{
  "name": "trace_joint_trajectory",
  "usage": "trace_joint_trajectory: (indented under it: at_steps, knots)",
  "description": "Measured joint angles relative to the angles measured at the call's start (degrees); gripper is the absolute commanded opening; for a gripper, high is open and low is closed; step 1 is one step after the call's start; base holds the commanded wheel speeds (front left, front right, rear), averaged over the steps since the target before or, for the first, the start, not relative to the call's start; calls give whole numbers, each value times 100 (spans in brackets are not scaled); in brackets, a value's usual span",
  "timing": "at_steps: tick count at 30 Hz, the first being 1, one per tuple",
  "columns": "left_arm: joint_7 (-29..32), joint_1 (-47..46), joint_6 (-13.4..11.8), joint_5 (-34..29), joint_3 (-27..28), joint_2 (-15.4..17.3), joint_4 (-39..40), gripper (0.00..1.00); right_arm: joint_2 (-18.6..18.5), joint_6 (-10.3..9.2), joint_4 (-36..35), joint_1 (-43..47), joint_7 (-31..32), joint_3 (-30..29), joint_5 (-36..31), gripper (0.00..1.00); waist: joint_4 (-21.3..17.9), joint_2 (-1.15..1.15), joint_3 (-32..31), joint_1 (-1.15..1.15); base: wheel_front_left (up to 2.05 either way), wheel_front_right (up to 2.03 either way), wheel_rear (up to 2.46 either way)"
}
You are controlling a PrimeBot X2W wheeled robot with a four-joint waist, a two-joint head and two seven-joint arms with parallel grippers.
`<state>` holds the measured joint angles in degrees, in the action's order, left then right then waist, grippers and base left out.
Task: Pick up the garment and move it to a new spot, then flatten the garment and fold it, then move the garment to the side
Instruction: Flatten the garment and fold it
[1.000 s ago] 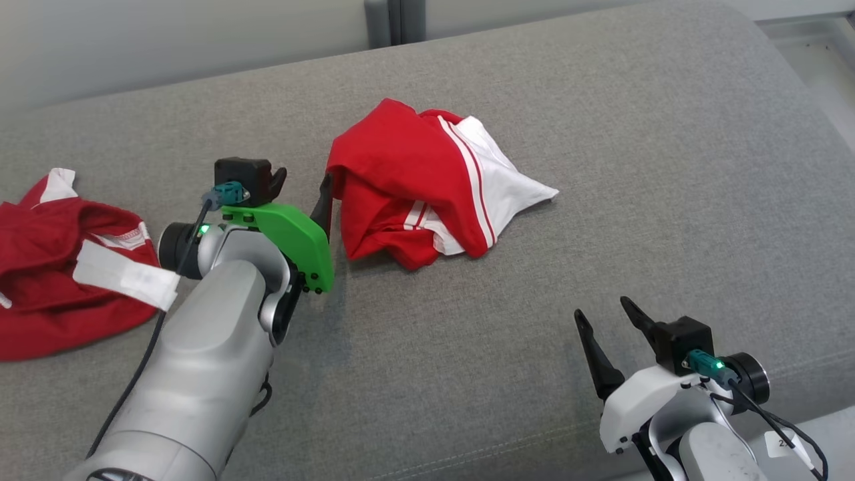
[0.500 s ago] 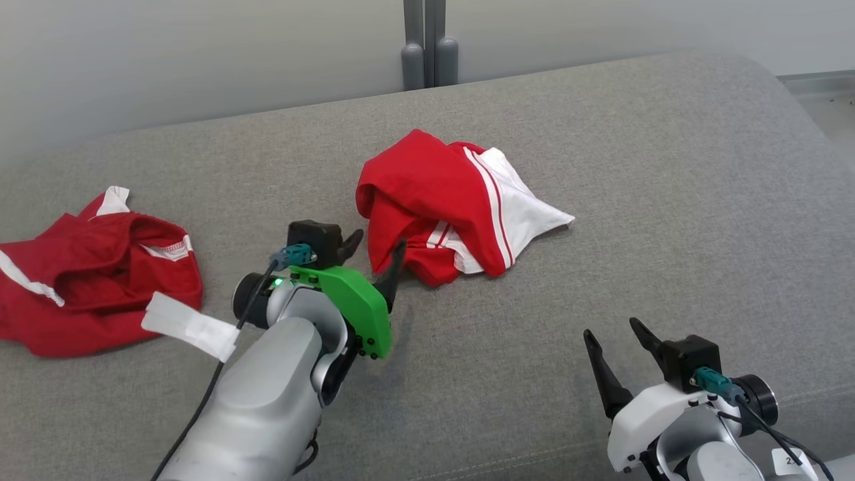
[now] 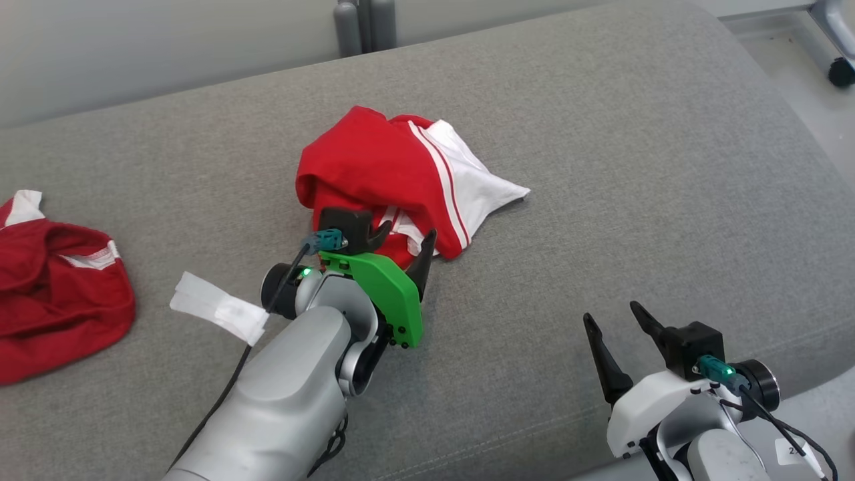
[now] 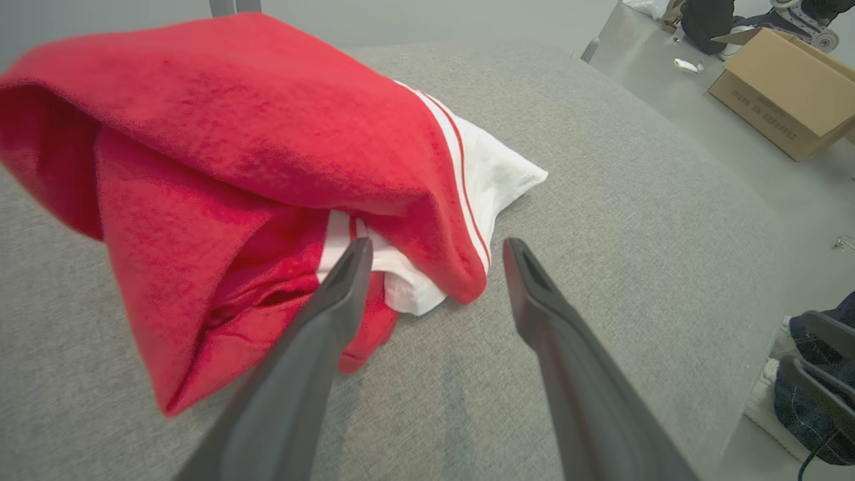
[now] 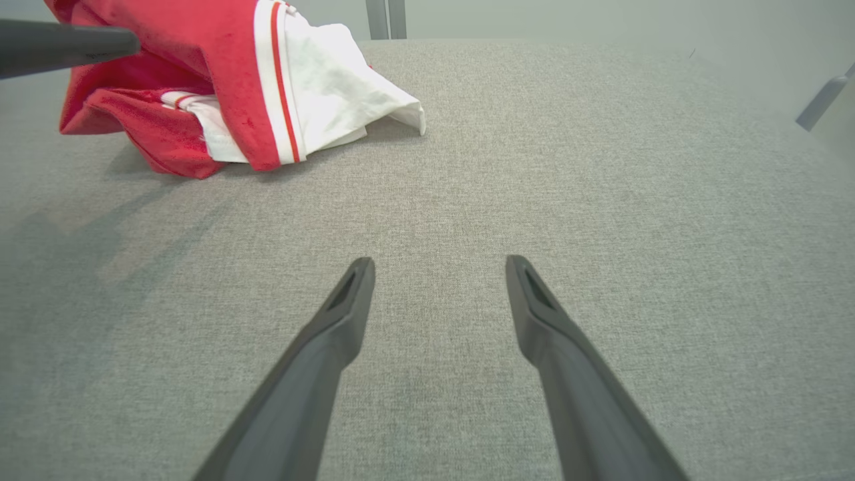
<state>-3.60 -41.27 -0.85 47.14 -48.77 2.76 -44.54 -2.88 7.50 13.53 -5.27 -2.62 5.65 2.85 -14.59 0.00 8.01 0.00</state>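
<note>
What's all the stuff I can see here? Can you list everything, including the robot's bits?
garment: one, red and white with stripes, crumpled at the middle of the cushion
other garment: one, darker red with white trim, bunched at the cushion's left edge
cushion: one, grey fabric, under both garments
box: one, brown cardboard, on the floor past the cushion
wheel: one, black, on the floor at the far right
tag: one, white, on the left arm's cable
left gripper: one, dark fingers on a green mount, open, at the garment's near edge
right gripper: one, dark fingers on a white mount, open, over bare cushion at the near right
</note>
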Motion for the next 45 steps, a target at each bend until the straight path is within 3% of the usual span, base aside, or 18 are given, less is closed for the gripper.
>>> trace_joint_trajectory:
  at_steps: [7, 14, 15, 16, 17, 30, 35, 45]
  knots:
    - [11, -257, -219, 360, 129, 0, -322, 100, 0, 0, 65, -63, -76, 31, 59, 100, -327, 0, 260, 0, 0, 0, 0]
    - [-74, -471, -114, 635, 323, -1, -620, 99, 0, 0, 138, -91, -134, 45, 81, 100, -485, 0, 387, 0, 0, 0, 0]
    - [-134, -514, -105, 651, 347, -2, -641, 44, -1, 0, 149, -91, -135, 40, 81, 100, -482, 0, 386, 0, 0, 0, 0]
    - [-168, -561, -69, 665, 366, 1, -653, 16, -1, 0, 157, -93, -140, 41, 80, 100, -471, 0, 380, 0, 0, 0, 0]
    - [-220, -594, -43, 687, 388, 1, -655, 0, 1, 0, 162, -94, -145, 45, 78, 100, -456, 0, 373, 0, 0, 0, 0]
    - [-822, -630, 162, 1185, 837, 114, -278, 0, 2, 0, 191, -81, -116, 54, 12, 100, -152, 0, 126, 0, 0, 0, 0]
    - [-932, -610, 73, 1338, 1161, 504, 62, 0, 3, 0, 178, -8, -68, 31, -9, 100, -18, 0, -11, 0, 0, 0, 0]
    - [-805, 21, -455, 1503, 1566, 1461, 553, 0, 2, 0, 99, 64, 0, -1, -20, 100, 176, 0, -165, 0, 0, 0, 0]
